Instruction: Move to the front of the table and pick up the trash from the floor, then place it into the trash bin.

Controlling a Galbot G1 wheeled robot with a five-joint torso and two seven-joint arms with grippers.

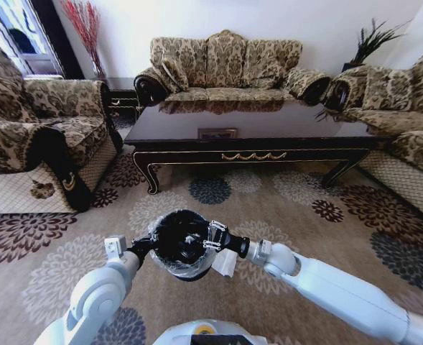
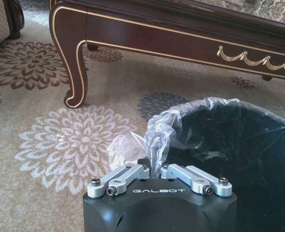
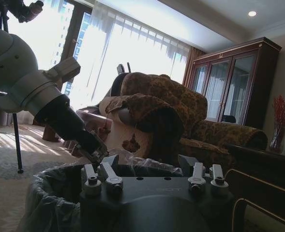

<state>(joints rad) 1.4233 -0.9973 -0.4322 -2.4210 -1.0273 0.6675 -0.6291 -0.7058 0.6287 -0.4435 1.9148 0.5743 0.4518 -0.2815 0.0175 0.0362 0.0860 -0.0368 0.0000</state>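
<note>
1. Clear crinkly plastic is what the left hand [image 2: 157, 170] has got: its silver fingers [image 2: 127, 175] are pinched together on the liner bunched at the rim of the trash bin [image 2: 239, 145].
2. In the head view that left hand [image 1: 143, 246] sits at the bin's left edge, its white arm running down toward the bottom of the frame.
3. Across from it, the right hand [image 1: 218, 237] is up against the right side of the trash bin [image 1: 181, 244]; its fingers are apart.
4. So the small black bin sits between the two hands, just ahead of the robot's body, mouth up, with the bag folded over the rim.
5. A white piece of trash [image 1: 225, 263] shows just beside the bin, under the right wrist, against the floral carpet [image 1: 319, 230].
6. Farther out, the table [image 1: 254, 136] stands well apart from the bin, its glossy dark tabletop reflecting the room, gold ornament on the apron, curved legs on the carpet.
7. Patterned sofas ring it: one sofa [image 1: 225, 65] behind, an armchair [image 1: 39, 136] on the left.
</note>
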